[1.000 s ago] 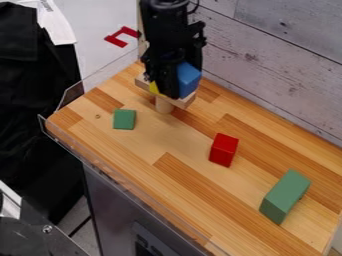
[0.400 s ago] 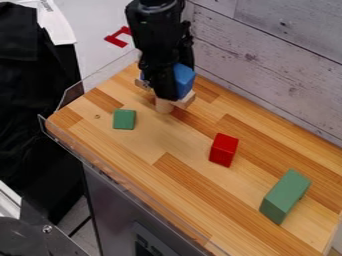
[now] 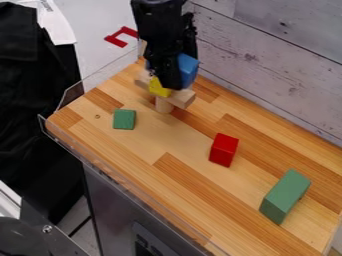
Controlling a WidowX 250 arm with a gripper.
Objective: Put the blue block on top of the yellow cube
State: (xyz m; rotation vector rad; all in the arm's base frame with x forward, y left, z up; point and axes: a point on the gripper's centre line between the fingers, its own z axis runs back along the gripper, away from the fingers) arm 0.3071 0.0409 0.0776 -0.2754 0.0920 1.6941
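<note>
At the upper middle, my gripper [image 3: 171, 80] hangs down over a small wooden stand, shut on the blue block [image 3: 189, 69]. Blue shows on both sides of the black finger, which covers the block's middle. Lower and to the left, the yellow cube [image 3: 158, 88] sits on the stand's flat wooden plank [image 3: 180, 98], its right part hidden by the gripper. Whether the blue block touches the cube cannot be made out. A round wooden post [image 3: 163, 106] bears the plank.
A small green block [image 3: 124, 119] lies left of the stand. The red block [image 3: 224, 149] is right of centre, and a long green block [image 3: 285, 196] lies at lower right. A clear rim [image 3: 90, 82] edges the counter's left side; a plank wall [image 3: 267, 65] stands behind.
The gripper and blue block first shifted left, then rose slightly and came back a little to the right. More of the yellow cube shows now.
</note>
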